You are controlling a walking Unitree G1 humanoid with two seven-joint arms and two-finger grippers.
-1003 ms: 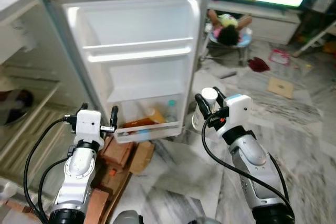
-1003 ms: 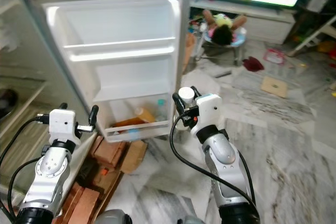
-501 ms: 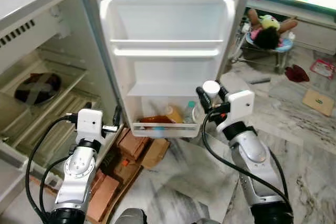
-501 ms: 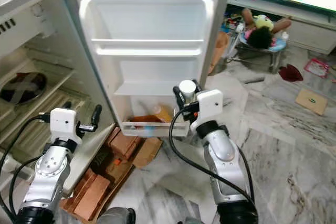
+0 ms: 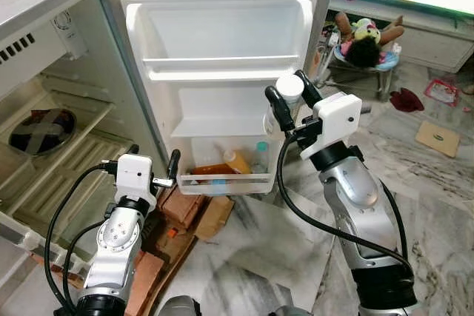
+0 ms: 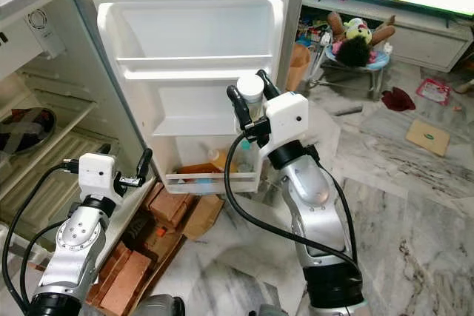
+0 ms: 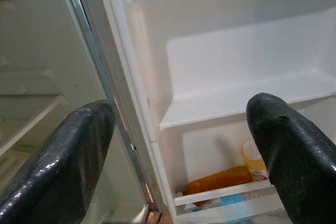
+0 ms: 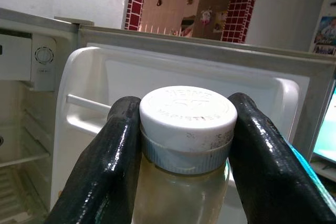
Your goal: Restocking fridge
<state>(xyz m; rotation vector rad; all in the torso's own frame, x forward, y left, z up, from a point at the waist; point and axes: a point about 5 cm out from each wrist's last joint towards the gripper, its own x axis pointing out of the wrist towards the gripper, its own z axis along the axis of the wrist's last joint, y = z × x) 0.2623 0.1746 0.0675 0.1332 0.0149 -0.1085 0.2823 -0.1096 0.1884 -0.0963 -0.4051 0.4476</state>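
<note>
Jar up at the fridge door, ready to shelve.
R gripper (image 5: 290, 101) jaws pinch the white-capped jar (image 8: 182, 129) by its neck, upright, near the door's mid shelf (image 5: 222, 125); L gripper (image 5: 154, 172) jaws spread, idle, low beside bottom rack (image 5: 222, 180) w/ 2 bottles.

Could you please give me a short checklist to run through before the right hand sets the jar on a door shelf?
1. Grip: right hand is shut on the white-capped jar, fingers on both sides below the cap: ok.
2. Jar upright, cap on: ok.
3. Fridge door open, facing the robot: ok.
4. Middle door shelf has bare room: ok.
5. Bottom door shelf already holds bottles; room for the jar: cannot tell.
6. Left hand open, low by the door's hinge side, away from the jar: ok.
</note>
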